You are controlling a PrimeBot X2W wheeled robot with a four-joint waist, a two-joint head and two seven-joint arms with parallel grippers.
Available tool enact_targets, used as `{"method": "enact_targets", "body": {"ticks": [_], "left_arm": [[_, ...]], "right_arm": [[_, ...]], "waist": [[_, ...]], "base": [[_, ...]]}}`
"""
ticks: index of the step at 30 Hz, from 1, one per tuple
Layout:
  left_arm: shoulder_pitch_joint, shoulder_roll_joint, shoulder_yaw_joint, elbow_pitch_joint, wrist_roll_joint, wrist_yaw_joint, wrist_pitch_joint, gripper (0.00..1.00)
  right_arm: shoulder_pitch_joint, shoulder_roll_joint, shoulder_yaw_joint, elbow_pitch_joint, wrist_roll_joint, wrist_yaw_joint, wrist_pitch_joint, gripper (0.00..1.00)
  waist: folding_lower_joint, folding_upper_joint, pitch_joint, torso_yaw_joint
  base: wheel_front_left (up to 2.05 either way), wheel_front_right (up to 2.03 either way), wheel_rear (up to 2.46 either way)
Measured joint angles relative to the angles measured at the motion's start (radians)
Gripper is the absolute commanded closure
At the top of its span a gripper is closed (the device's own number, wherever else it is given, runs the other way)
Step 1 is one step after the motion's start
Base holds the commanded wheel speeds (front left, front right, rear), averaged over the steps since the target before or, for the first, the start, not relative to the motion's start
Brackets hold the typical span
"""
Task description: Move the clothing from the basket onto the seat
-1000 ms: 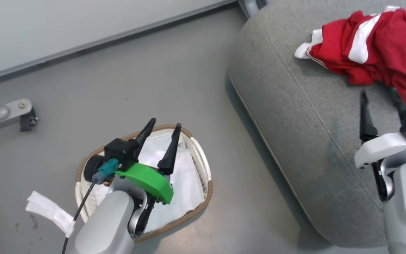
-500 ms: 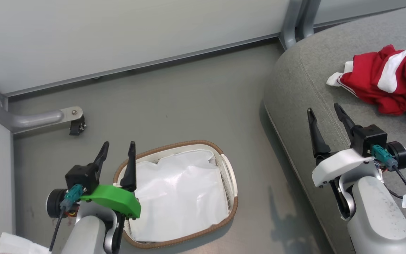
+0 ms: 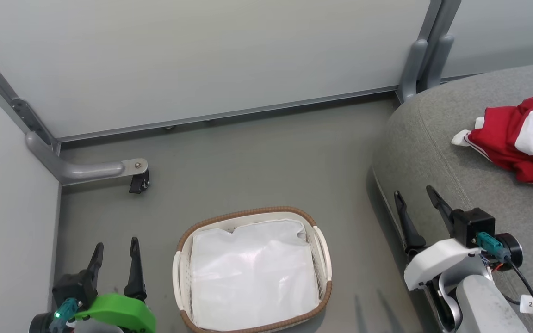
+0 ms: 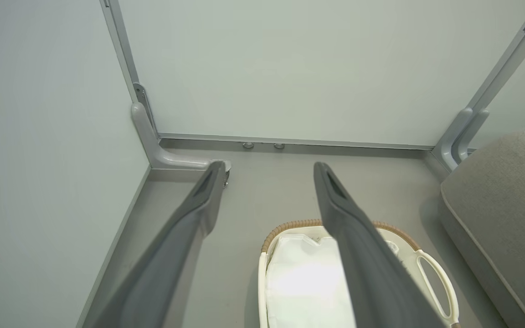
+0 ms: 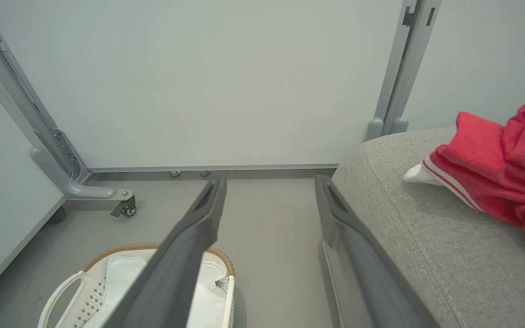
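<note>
Jaws stand wide and empty on both forward-pointing arms: left gripper [image 3: 115, 245], one oval white brown-rimmed plastic basket [image 3: 248, 212] to its right; right gripper [image 3: 413, 192] at the edge of one grey upholstered seat [image 3: 433, 138], one bright red white-striped clothing [image 3: 516, 143] heap ahead, rightward.

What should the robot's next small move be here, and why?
Probably nothing beyond parking the arms. The basket holds a white liner with no red in sight, and the red clothing lies on the seat. The left claw and right claw are both open and hold nothing, so the task looks done. A garment under the liner cannot be ruled out.
</note>
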Motion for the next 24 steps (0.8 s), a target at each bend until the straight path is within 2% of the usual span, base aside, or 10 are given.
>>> {"method": "enact_targets", "body": {"ticks": [9, 10, 15, 24], "left_arm": [[0.069, -0.002, -0.010, -0.042, -0.036, 0.000, 0.000, 0.00], [0.071, -0.002, -0.012, -0.052, -0.038, 0.000, 0.000, 1.00], [0.077, -0.008, -0.012, -0.016, -0.045, 0.000, 0.008, 1.00], [0.076, -0.009, -0.001, -0.031, -0.208, 0.000, 0.053, 1.00]], "right_arm": [[0.058, 0.000, 0.008, 0.006, 0.013, 0.000, 0.000, 0.00], [0.061, 0.000, 0.008, 0.006, 0.013, 0.000, 0.000, 1.00], [0.089, 0.009, 0.006, 0.044, 0.026, 0.000, 0.010, 1.00], [0.090, 0.009, -0.015, 0.022, 0.197, 0.000, 0.055, 1.00]], "waist": [[0.0001, 0.0000, -0.033, 0.010], [0.0000, 0.0000, -0.033, 0.010], [0.0000, 0.0000, -0.034, 0.010], [0.0001, 0.0000, -0.037, 0.012]], "base": [[0.00, 0.00, 0.00], [0.00, 0.00, 0.00], [0.00, 0.00, 0.00], [0.00, 0.00, 0.00]]}}
